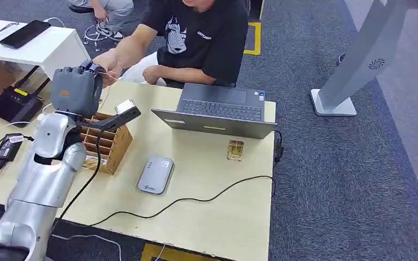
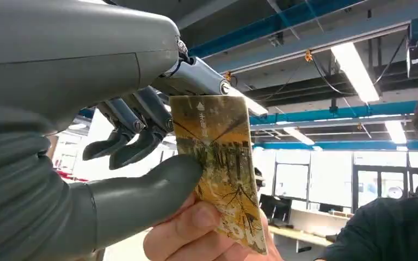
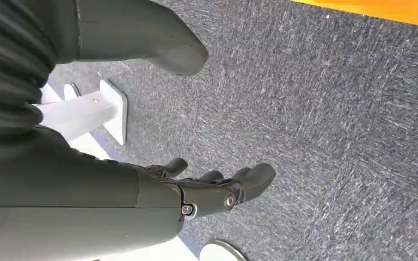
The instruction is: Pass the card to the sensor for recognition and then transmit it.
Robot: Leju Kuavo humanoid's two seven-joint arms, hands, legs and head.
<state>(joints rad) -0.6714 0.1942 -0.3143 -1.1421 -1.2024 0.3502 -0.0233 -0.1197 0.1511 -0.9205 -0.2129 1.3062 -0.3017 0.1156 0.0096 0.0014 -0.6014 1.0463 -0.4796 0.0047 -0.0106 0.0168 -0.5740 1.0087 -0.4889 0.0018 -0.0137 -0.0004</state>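
- Grey carpet surrounds a pale wooden table (image 1: 207, 179), and a person in a black printed T-shirt (image 1: 196, 32) sits at its far side, facing me.
- My left hand (image 1: 79, 87) is raised over the far left part of the table, reaching toward that person.
- My left hand holds the yellow-brown card printed with bare branches (image 2: 220, 163), pinched between my thick grey thumb (image 2: 141, 190) and a silver finger; my darker fingers (image 2: 136, 136) curl beside it without touching it.
- The person's hand (image 2: 196, 228) grips the same card from its other end, a thumb pressed on the face, so we both have hold of it.
- In the head view the person's hand (image 1: 109, 62) meets mine just past the table's far edge.
- My right hand (image 3: 217, 190) hangs over the carpet with its fingers apart and loosely bent, holding nothing.
- A flat grey rounded card sensor (image 1: 156, 174) lies on the table, near the middle, right of a wooden slotted box (image 1: 109, 144).
- An open dark grey laptop (image 1: 217, 111) sits farther back, and another yellow-brown card lies just in front of its right corner.
- A black cable (image 1: 196, 198) trails across the near part of the table.
- A grey-white stand base (image 1: 334, 103) rests on the carpet to the right.
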